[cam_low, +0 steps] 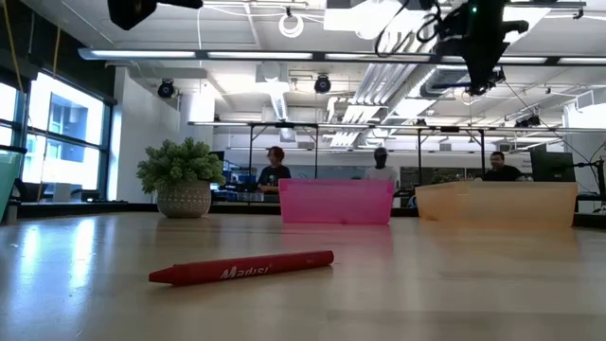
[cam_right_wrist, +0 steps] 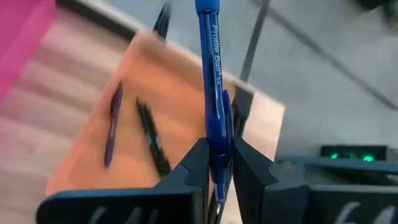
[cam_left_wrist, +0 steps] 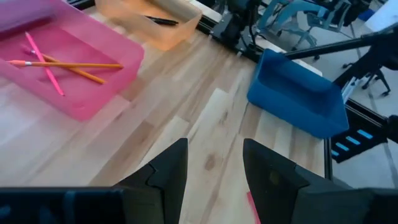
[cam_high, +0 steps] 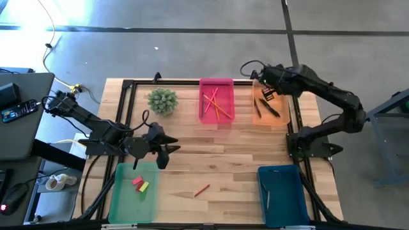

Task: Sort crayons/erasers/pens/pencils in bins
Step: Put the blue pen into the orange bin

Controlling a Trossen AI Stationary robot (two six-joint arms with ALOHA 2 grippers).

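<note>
While your right gripper [cam_right_wrist: 219, 163] hovers over the orange bin [cam_high: 269, 109] at the table's far right, its fingers are pinched shut on a blue pen [cam_right_wrist: 214, 81] that stands upright between them. Two dark pens [cam_right_wrist: 151, 139] lie in that bin below. Your left gripper [cam_left_wrist: 214, 165] hangs half open, holding nothing, just beyond the green bin [cam_high: 133, 191]; a red crayon [cam_low: 242, 268] lies on the bare table [cam_high: 217, 148] near it.
</note>
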